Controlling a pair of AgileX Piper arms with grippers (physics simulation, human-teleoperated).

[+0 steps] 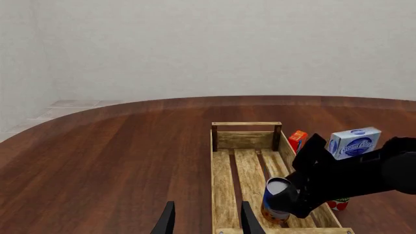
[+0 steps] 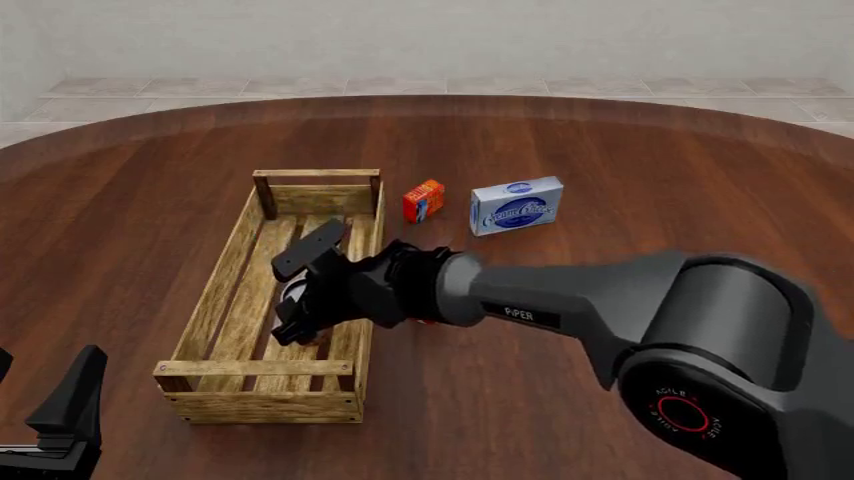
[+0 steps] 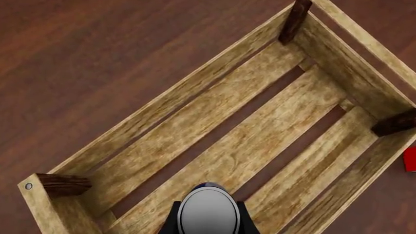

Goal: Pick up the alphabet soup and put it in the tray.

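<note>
You are in the placing step. The right gripper (image 2: 296, 303) holds the soup (image 1: 278, 200) inside the tray (image 2: 218, 290), its fingers closed on the can's sides; the right wrist view shows the grey can top (image 3: 207, 210) framed between both fingers (image 3: 244, 220), directly over the slats. In the left wrist view the can sits low within the tray near its right wall, tilted slightly. You cannot tell from these views whether its base touches the slats.

The next move calls for a short descent until the base rests flat, then spreading the fingers and lifting straight up, clear of the tray wall. Level the can first, or it may tip on release.

The left gripper (image 1: 203, 219) rests idle near the table's near edge, well apart from the tray, with its fingers spread in a moderate gap and holding nothing.

Writing: the arm casing reads "PIPER". The blue-and-white box (image 2: 515, 206) beyond the tray carries script that appears to read "Cream Cheese". The label on the small orange carton (image 2: 423, 200) is too small to read. The soup's label is hidden by the gripper.
</note>
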